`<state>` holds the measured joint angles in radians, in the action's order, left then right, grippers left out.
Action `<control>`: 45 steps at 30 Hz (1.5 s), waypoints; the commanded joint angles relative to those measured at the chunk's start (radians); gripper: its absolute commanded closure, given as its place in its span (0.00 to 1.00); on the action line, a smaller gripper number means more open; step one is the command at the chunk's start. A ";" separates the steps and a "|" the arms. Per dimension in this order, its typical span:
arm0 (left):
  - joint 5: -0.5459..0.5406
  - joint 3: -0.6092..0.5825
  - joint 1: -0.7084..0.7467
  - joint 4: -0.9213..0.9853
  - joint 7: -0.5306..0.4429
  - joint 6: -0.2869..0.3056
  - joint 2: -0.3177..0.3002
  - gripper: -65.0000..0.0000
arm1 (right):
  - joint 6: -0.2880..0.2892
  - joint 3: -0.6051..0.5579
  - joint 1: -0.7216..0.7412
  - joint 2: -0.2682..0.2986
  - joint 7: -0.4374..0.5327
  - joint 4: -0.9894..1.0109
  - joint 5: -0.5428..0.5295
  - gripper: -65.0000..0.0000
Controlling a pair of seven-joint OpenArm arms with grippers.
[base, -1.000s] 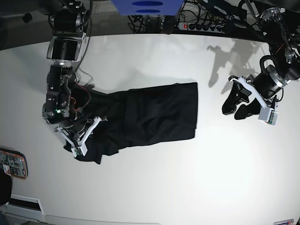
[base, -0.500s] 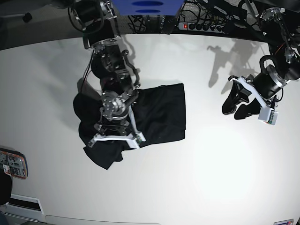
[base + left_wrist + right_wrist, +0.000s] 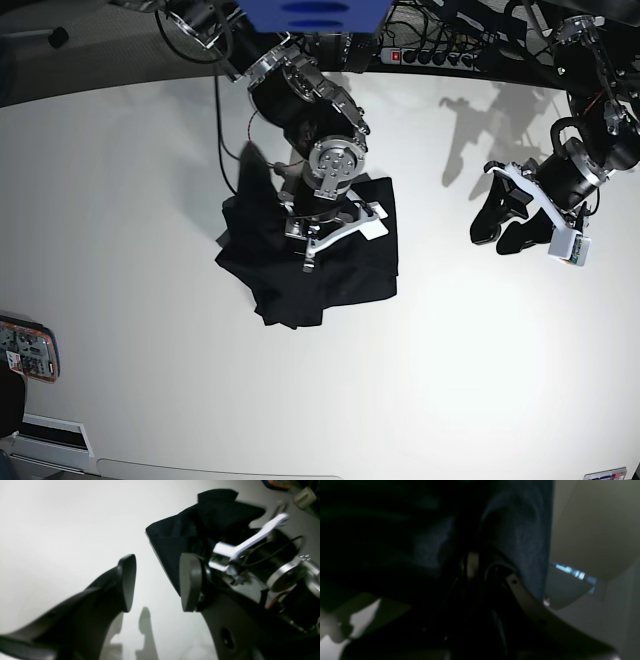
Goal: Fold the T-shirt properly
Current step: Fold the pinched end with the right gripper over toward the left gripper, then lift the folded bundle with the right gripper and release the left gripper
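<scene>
The black T-shirt lies bunched in a doubled-up heap at the table's middle. My right gripper is over its top right part and looks shut on a fold of the T-shirt. Dark cloth fills the right wrist view and hides the fingers. My left gripper hangs open and empty above bare table, well to the right of the T-shirt. In the left wrist view the left gripper has its jaws partly open. The T-shirt and the right arm show beyond them.
A phone-like object lies at the table's front left edge. A power strip and cables run along the back edge beside a blue panel. White table spreads to the right and front of the T-shirt.
My right arm has swept from the left to the middle, dragging the T-shirt's left part over the rest. The T-shirt is now a smaller heap. My left arm has barely moved.
</scene>
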<state>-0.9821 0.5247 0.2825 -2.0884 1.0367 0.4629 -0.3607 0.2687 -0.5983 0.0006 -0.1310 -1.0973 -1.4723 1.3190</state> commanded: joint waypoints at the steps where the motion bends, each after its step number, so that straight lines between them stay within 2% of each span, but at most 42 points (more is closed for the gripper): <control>1: -0.018 0.005 -0.006 -0.013 -0.025 0.001 -0.011 0.57 | -0.012 -0.015 0.016 -0.012 0.003 -0.003 0.026 1.00; 6: -0.019 0.005 -0.004 -0.013 -0.025 0.001 -0.011 0.57 | -0.012 -0.093 0.019 -0.012 0.001 0.088 0.027 1.00; 9: -0.019 0.005 -0.004 -0.013 -0.025 0.001 -0.011 0.57 | -0.012 -0.136 0.072 -0.015 -0.019 0.111 0.027 1.00; 15: -0.018 0.005 0.002 -0.013 -0.025 0.001 -0.011 0.57 | -0.012 -0.150 0.129 -0.019 -0.048 0.190 0.027 1.00; 20: -0.021 0.005 -0.002 -0.013 -0.025 0.001 -0.011 0.57 | -0.012 -0.154 0.144 -0.022 -0.045 0.147 0.027 1.00; 29: -0.016 -0.019 0.002 -0.010 -0.026 0.001 -0.010 0.57 | -0.012 -0.246 0.141 -0.023 -0.042 -0.028 0.029 1.00; 40: -0.014 -0.045 -0.006 -0.008 -0.026 0.001 -0.010 0.57 | -0.012 -0.343 0.085 -0.023 0.007 0.015 0.012 1.00; 45: 0.005 -0.047 -0.006 -0.010 -0.026 0.001 -0.010 0.56 | -0.004 -0.381 0.086 -0.017 0.030 0.005 -0.141 0.61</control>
<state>-0.9565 0.4725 0.2855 -2.0842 1.0359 0.4625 -0.3603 0.2745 -0.9764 0.0769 -0.1272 -1.0756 -1.4429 1.1534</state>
